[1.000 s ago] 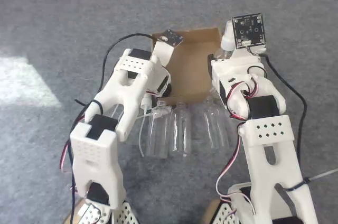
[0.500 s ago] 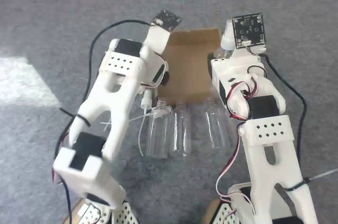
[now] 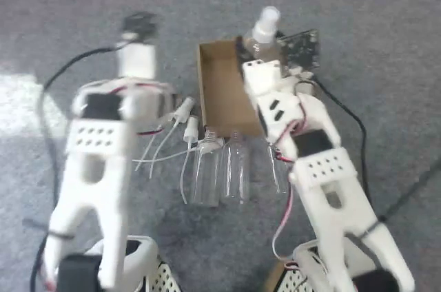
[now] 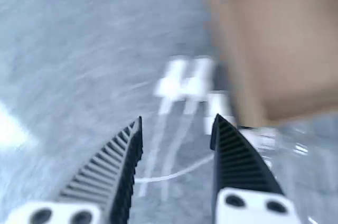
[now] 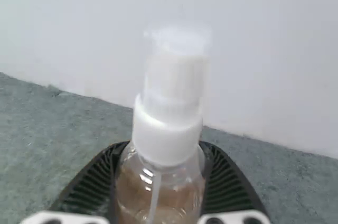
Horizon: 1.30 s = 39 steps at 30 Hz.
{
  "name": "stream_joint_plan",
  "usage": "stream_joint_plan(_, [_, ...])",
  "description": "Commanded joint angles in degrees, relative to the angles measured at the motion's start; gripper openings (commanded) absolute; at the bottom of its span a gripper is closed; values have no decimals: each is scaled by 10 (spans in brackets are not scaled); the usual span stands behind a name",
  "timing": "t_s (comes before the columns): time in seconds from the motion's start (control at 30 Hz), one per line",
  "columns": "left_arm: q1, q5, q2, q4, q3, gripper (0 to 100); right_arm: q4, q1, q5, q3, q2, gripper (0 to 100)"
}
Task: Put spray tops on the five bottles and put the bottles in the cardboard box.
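Capped bottle (image 3: 260, 36) sits clamped in the right gripper (image 5: 161, 168), above the far end of the box (image 3: 222, 89). We judge it about to go in. The part of the box floor we can see is bare, so no bottle is boxed yet.

Three bottles (image 3: 236, 168) lie on the carpet (image 3: 386, 44) just in front of the box. The leftmost has a top at its neck; we can't tell if it's fitted. Loose tops (image 3: 185, 108) lie beside the box's left wall. So most capping and all boxing are left.

The right wrist view shows us the top seated and its tube inside the bottle. The left wrist view shows us the left gripper (image 4: 177, 121) part open, empty, over the loose tops. The high view shows us the box and the bottle row.
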Motion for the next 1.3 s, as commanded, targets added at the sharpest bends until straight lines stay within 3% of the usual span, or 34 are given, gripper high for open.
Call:
stream_joint_plan(0.0, [-112,-7,-94,-64,115,196,-84,-7,6,-89,123,6])
stream_joint_plan(0.27, [-205,-25,-190,-244,348,196,-239,-35,8,-158,314,6])
stream_joint_plan(0.43, [-188,-25,-216,-248,382,196,-241,-70,8,-187,385,6])
stream_joint_plan(1.27, [-176,-26,-221,-252,399,196,-240,-45,10,-324,562,9])
